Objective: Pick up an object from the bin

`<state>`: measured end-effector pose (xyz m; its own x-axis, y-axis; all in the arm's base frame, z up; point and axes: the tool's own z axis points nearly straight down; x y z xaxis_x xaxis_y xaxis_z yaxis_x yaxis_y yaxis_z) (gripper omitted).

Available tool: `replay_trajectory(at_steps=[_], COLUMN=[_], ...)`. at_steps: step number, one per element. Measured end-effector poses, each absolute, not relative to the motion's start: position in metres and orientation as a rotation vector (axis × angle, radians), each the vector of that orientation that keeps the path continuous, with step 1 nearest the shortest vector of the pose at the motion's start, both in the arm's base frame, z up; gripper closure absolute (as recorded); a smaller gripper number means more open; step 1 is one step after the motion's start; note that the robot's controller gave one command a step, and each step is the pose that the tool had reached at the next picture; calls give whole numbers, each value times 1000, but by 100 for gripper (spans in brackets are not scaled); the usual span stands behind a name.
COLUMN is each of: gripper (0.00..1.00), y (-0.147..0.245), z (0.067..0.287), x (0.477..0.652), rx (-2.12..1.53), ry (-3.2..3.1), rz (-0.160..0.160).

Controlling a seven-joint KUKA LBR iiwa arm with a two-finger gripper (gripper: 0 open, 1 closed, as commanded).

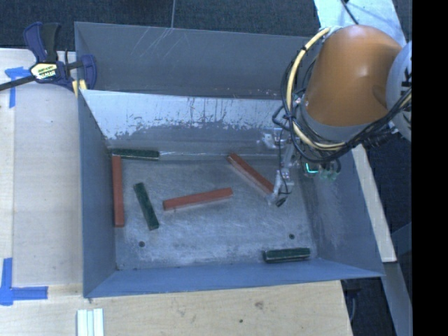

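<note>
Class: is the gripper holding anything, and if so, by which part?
It cannot be told. The gripper is down at the lower right end of the rightmost red-brown bar, which lies slanted, but a hold on it is not visible.

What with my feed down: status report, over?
Gripper at lower end of slanted red-brown bar. Grip unconfirmed. Green bar at front wall, clear of it.

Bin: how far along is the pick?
Done: the gripper is low in the bin, at the lower right end of the slanted red stick near the back wall. In hand: nothing looks lifted; that stick lies on the floor, and whether it is gripped I cannot tell. Left: grasp, lift out. The other red sticks and green sticks lie apart from it.
</note>
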<state>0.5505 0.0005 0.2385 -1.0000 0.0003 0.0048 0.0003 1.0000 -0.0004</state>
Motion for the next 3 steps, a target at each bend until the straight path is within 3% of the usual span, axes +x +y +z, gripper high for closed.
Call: replay_trajectory(at_steps=[1, 2, 3], gripper=[0, 0, 100], y=[20, 67, 66], z=[66, 70, 70], x=[578, 552, 554], rx=[-105, 17, 11], ry=[-3137, -3142, -3145], rz=[-1, -2, -1])
